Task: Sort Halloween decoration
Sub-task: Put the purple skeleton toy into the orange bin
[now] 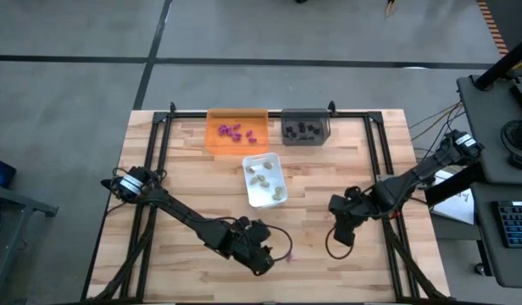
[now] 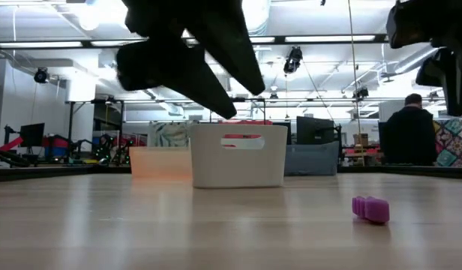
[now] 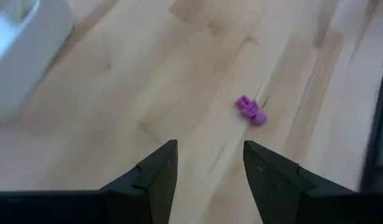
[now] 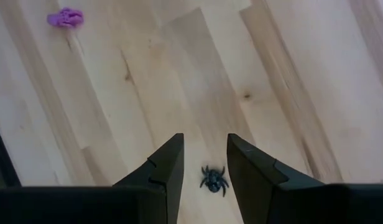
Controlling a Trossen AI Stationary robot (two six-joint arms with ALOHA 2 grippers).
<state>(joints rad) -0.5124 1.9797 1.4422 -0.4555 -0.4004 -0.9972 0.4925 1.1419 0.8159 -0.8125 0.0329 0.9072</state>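
Note:
A purple decoration piece lies on the bare wood just ahead of my left gripper, which hangs open above the table near its front edge. The same piece shows in the low view and in the right wrist view. A black spider piece lies on the wood below the fingers of my right gripper, which is open and points down at the front right. The fingers hang well above the spider without touching it.
At the table's far middle stand an orange tray with purple pieces, a grey tray with black pieces and, nearer, a white tray with pale beige pieces. A person is in the room behind the table.

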